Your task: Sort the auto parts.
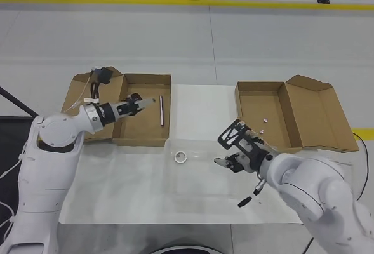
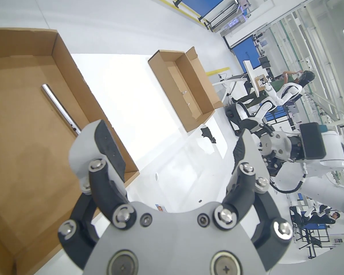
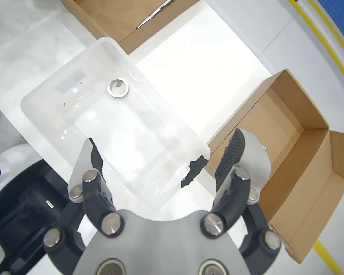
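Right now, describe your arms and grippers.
The left arm and right arm have rounded white shells with black wrist sections. A black cable loops at the right wrist. The left gripper and right gripper match: a grey metal plate, black linkages with silver screws, and two white-backed fingers with black pads.

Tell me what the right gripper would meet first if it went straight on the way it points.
Probably the clear bin: the right gripper, jaws open, points over its near rim into it. The metal ring lies farther along. Depth is unclear, so rim or floor first is uncertain.
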